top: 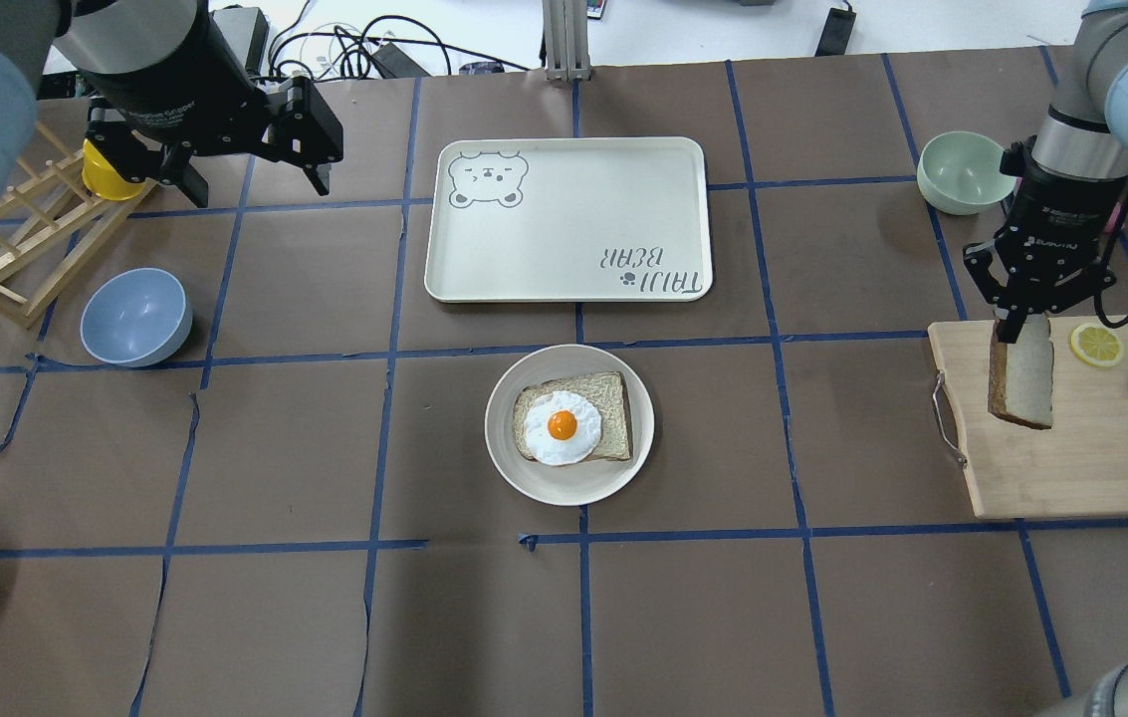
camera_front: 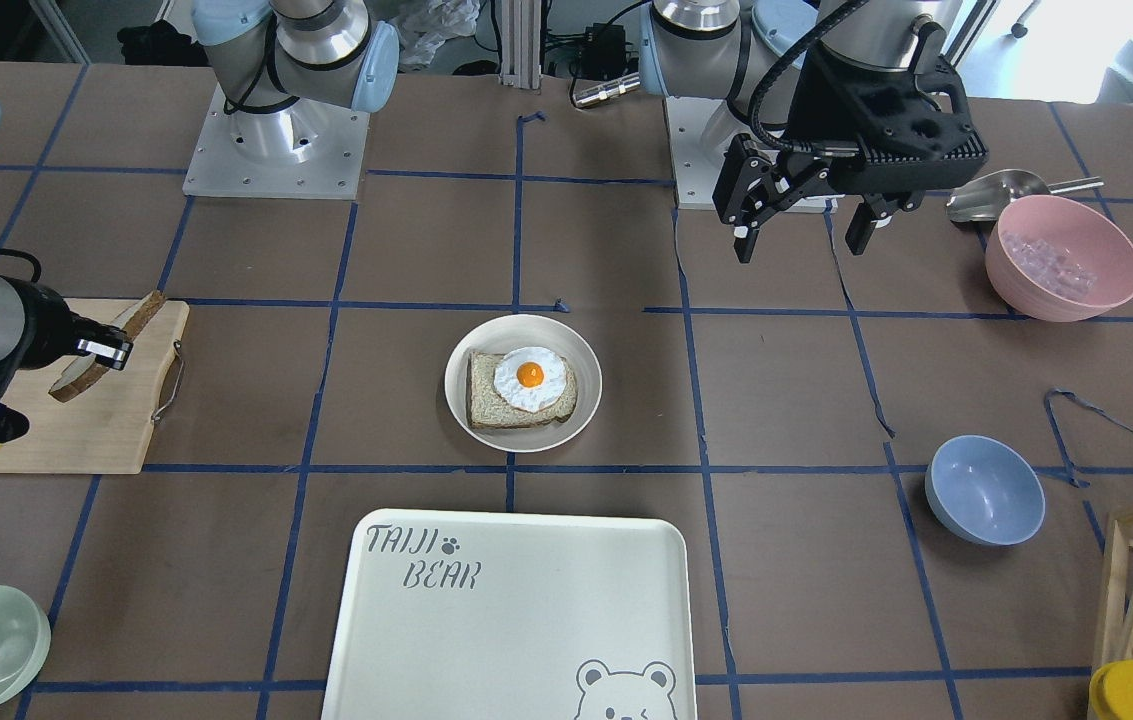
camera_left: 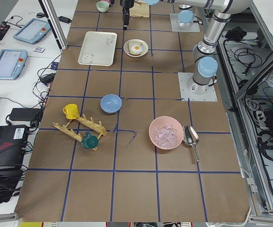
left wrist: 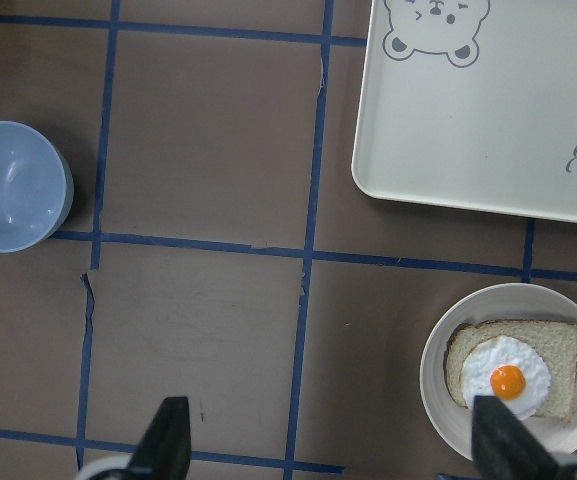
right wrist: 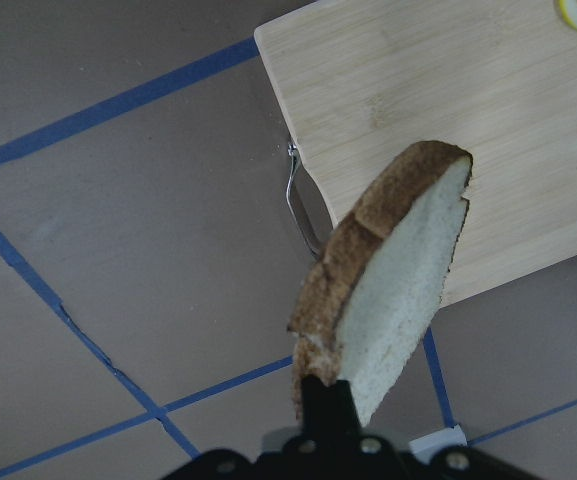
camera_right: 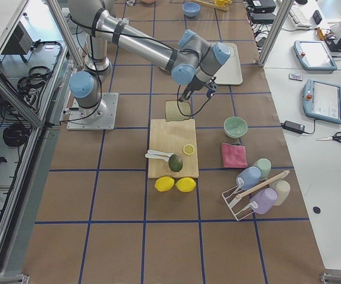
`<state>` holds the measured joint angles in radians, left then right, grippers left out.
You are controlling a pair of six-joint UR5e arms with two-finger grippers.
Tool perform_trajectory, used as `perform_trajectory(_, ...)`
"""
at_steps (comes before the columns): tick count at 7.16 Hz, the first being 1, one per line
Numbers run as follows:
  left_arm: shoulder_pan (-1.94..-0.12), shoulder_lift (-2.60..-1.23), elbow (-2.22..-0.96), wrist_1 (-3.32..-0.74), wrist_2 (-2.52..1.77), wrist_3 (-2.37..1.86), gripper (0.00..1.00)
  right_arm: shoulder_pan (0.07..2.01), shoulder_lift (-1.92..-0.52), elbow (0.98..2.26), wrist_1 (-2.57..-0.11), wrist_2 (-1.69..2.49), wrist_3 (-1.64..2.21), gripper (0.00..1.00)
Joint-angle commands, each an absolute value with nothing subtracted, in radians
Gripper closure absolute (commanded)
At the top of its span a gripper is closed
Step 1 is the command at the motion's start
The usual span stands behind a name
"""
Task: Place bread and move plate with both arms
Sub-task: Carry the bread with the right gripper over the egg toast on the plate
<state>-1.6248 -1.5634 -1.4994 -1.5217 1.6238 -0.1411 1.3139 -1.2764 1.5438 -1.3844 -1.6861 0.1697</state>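
My right gripper (top: 1014, 324) is shut on one edge of the bread (top: 1026, 383), a pale slice with a brown crust. It holds the slice on edge above the wooden cutting board (top: 1051, 468). The bread also shows in the front view (camera_front: 111, 345) and the right wrist view (right wrist: 398, 290). The cream plate (top: 504, 438) sits mid-table and carries a darker slice topped with a fried egg (top: 562, 426). My left gripper (top: 255, 184) is open and empty, high over the table's far left, well away from the plate (left wrist: 438, 380).
The "TAIJI BEAR" tray (top: 568, 219) lies just beyond the plate. A blue bowl (top: 135, 317) and a wooden rack (top: 6, 249) are at the left. A green bowl (top: 962, 171) is at the right. A lemon slice (top: 1097, 345) lies on the board.
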Motion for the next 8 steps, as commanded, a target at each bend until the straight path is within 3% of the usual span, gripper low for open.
perform_trajectory(1, -1.626, -1.565, -1.500, -1.522, 1.621, -0.141, 0.00, 1.427, -1.298, 1.516, -1.327, -1.610, 0.343, 1.00)
perform_trajectory(4, -1.624, -1.565, -1.500, -1.522, 1.624, -0.141, 0.00, 1.699, -1.295, 1.511, -1.371, -1.458, 0.723, 1.00)
perform_trajectory(8, -1.624, -1.566, -1.500, -1.522, 1.621, -0.141, 0.00, 1.949, -1.214, 1.514, -1.549, -1.404, 0.940, 1.00)
